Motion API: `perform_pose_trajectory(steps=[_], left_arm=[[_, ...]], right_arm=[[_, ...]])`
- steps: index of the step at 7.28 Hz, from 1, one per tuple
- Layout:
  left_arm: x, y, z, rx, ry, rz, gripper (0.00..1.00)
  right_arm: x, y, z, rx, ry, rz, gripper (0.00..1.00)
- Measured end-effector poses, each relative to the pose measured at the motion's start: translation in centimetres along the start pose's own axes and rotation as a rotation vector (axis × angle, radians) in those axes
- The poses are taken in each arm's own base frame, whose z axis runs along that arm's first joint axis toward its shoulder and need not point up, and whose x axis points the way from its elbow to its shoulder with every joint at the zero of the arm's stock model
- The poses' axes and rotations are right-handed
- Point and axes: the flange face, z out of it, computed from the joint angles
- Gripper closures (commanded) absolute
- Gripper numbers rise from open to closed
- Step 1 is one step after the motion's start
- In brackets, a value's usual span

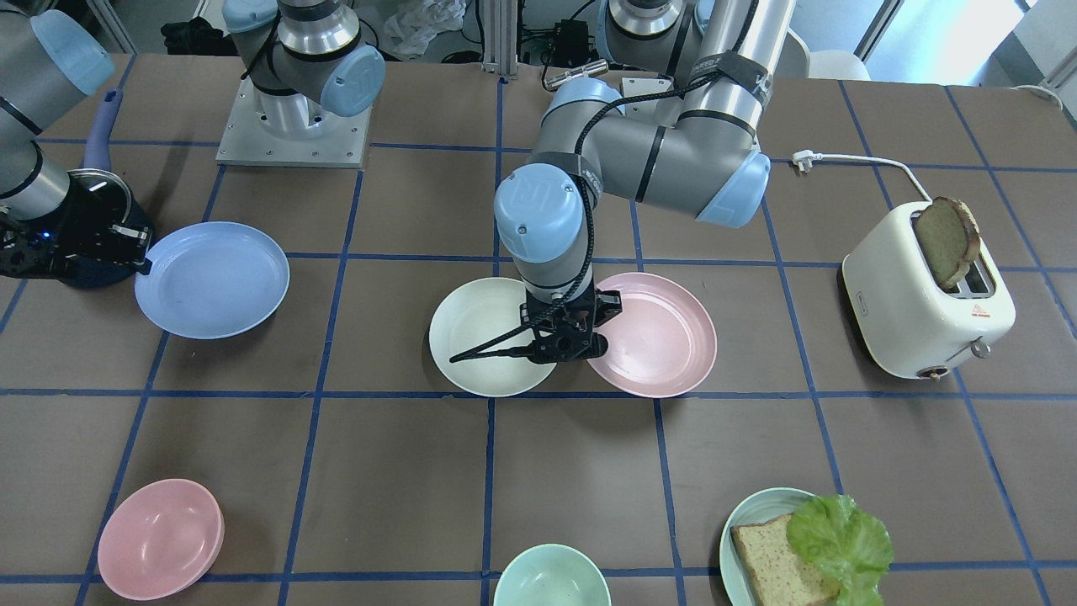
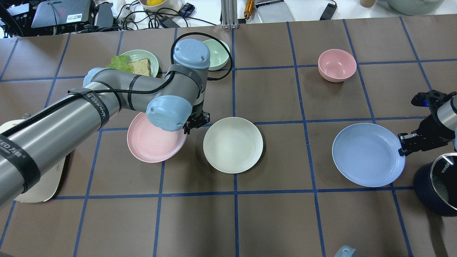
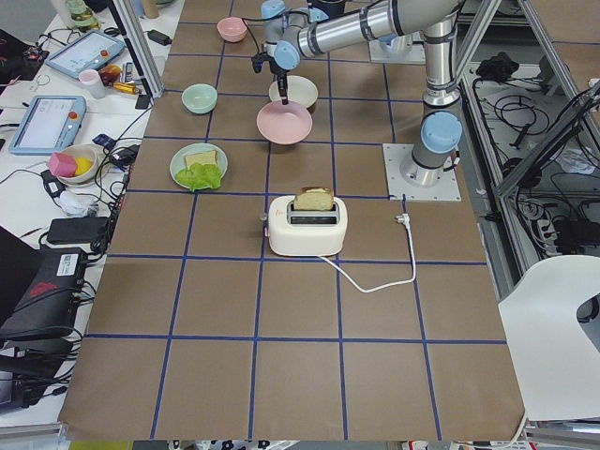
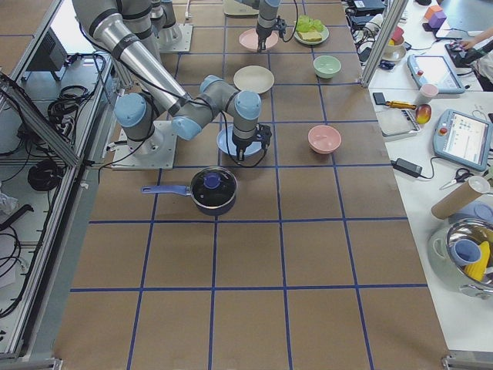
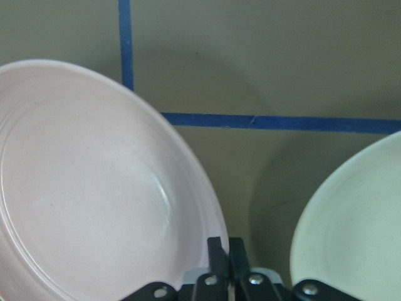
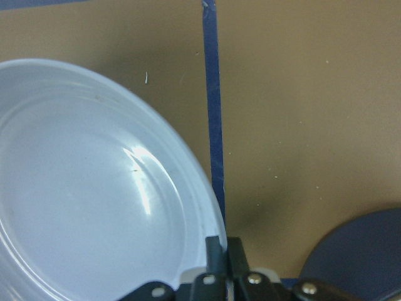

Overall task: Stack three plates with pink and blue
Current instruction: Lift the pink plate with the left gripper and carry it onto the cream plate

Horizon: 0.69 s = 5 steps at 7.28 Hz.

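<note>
The pale pink plate (image 1: 665, 337) (image 2: 153, 142) (image 5: 81, 188) is held in the air beside the cream-white plate (image 1: 475, 332) (image 2: 232, 144) (image 5: 357, 232) at mid-table, a small gap between them. My left gripper (image 1: 580, 335) (image 2: 191, 125) (image 5: 223, 251) is shut on the pink plate's rim, on the side facing the cream plate. The whole plate is lifted clear of the table. The periwinkle blue plate (image 1: 212, 279) (image 2: 367, 154) (image 6: 81, 188) is held in the air apart on my right side. My right gripper (image 1: 139, 252) (image 2: 401, 142) (image 6: 222, 251) is shut on its outer rim.
A dark lidded pot (image 1: 84, 219) (image 2: 437, 185) stands right beside the right gripper. A small pink bowl (image 2: 337, 65), a green bowl (image 2: 216, 53) and a green plate with bread and lettuce (image 2: 139, 64) are at the far side. A white toaster (image 1: 925, 295) stands on my left.
</note>
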Motion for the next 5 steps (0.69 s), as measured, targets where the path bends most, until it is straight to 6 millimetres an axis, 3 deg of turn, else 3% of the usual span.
perform_pose_trajectory(steps=[2, 5], left_arm=[[4.5, 0.1, -1.8, 0.01, -0.004, -0.037, 1.0], [11.1, 0.7, -2.7, 0.018, -0.01, -0.062, 1.0]], right_arm=[[0.1, -0.1, -0.1, -0.005, -0.002, 0.002, 1.0], [0.0, -0.1, -0.6, 0.007, 0.004, -0.001, 1.0]])
